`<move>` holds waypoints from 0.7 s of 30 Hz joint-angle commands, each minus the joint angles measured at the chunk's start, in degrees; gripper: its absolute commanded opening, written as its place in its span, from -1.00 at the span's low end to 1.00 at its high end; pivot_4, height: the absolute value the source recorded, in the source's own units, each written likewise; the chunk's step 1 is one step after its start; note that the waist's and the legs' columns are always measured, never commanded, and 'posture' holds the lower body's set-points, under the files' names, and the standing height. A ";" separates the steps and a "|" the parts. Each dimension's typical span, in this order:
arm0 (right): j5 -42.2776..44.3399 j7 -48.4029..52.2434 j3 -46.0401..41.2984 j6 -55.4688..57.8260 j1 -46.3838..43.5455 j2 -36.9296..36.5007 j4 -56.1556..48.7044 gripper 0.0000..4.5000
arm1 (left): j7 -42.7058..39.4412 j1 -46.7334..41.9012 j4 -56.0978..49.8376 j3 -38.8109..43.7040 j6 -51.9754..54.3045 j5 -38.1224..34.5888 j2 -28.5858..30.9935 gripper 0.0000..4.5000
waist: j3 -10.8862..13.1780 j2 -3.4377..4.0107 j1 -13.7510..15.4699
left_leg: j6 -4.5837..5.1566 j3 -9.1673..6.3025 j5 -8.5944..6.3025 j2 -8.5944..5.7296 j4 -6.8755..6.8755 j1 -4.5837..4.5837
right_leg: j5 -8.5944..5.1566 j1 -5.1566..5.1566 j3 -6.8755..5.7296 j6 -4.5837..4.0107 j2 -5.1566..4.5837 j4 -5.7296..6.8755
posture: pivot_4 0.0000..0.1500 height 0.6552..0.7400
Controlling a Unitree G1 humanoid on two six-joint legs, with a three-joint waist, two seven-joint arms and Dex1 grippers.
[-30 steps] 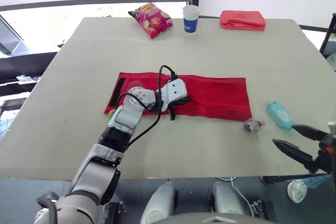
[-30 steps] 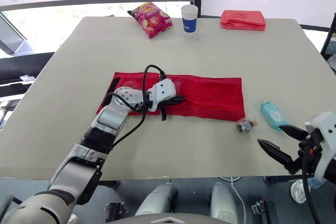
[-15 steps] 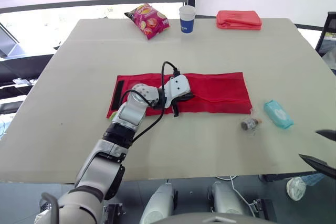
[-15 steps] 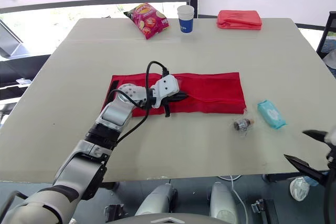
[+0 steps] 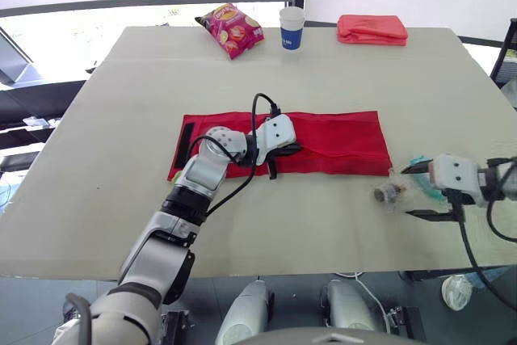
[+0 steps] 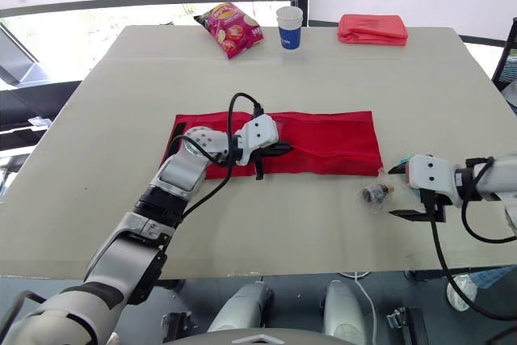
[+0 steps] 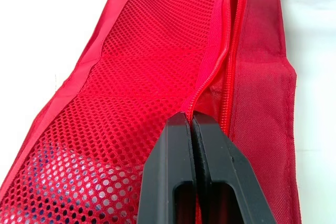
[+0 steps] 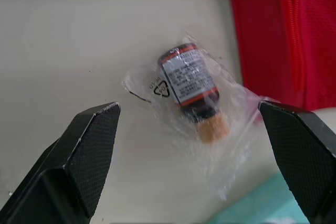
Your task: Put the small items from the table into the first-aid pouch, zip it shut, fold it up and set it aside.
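The red first-aid pouch (image 5: 339, 139) lies unfolded flat on the table, its mesh pocket (image 7: 142, 77) and zipper (image 7: 218, 61) partly parted. My left gripper (image 7: 192, 120) rests on the pouch's middle, shut on the zipper line at the mesh pocket's edge. A small brown bottle (image 8: 189, 85) in a clear plastic bag lies just off the pouch's right end. My right gripper (image 5: 408, 192) is open and tilted down toward the table, one finger on each side of the bottle without touching it. A teal packet (image 5: 418, 164) lies partly hidden behind that gripper.
At the table's far edge sit a red snack bag (image 5: 231, 28), a blue-and-white paper cup (image 5: 292, 28) and a folded red cloth (image 5: 372, 29). The table's front edge (image 5: 323, 268) runs close to the right gripper.
My right gripper has come in from the lower right, off the table's edge, to the bottle. The left gripper keeps its hold on the pouch. The camera shifted slightly.
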 commanded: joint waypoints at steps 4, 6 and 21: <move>-2.93 0.97 3.67 -2.85 -5.72 3.90 5.75 0.49 | 1.04 0.76 -4.05 0.94 1.15 -0.98 -0.11 -1.00 | -0.01 0.02 -0.11 | 0.00 0.01 0.00 0.00 0.01 0.02 | 0.00 -0.02 0.03 -0.01 0.00 0.05 | 1.00 1.00; -3.94 0.99 4.05 -4.07 -5.58 4.01 6.73 0.07 | 1.15 0.93 -4.42 0.96 1.48 -1.00 -0.18 -1.00 | -0.01 0.03 0.07 | -0.01 -0.03 0.00 0.00 0.01 0.01 | 0.00 -0.03 0.01 -0.01 0.00 0.05 | 1.00 1.00; 19.87 -33.17 -11.06 77.63 -6.47 25.34 -37.51 -0.68 | 0.13 1.13 -8.60 2.72 12.19 -6.65 -2.27 -1.00 | -0.14 -0.03 -0.16 | -0.01 -0.43 0.00 0.02 0.01 -0.01 | 0.05 -0.12 0.04 -0.08 0.01 0.17 | 1.00 1.00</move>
